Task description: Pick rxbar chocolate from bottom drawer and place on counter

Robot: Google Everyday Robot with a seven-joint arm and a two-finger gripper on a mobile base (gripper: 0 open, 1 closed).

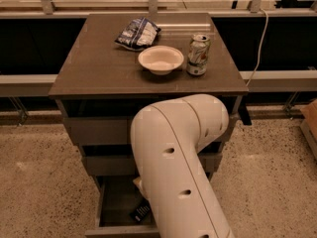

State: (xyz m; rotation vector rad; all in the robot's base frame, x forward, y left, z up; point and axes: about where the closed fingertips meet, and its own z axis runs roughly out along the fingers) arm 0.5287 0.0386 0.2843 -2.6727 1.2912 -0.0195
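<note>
The bottom drawer stood pulled open under the two shut ones. In it lay the bar, a small black wrapper with pale lettering, flat on the drawer floor towards the front, its right part hidden behind the arm. The big cream arm came up from the lower edge of the view, bent in front of the cabinet and covered most of the drawer's right half. The hand was down inside the bottom drawer, just above and behind the bar; only a pale bit of it showed at the arm's left edge, but it was wide open and not clamped on anything; I cannot tell whether it touched the bar.

On the table a blue-and-white bag lay at the back, a pale empty bowl stood just in front of it, and a can stood upright just right of the bowl. A white cable hung down behind the table's right side
</note>
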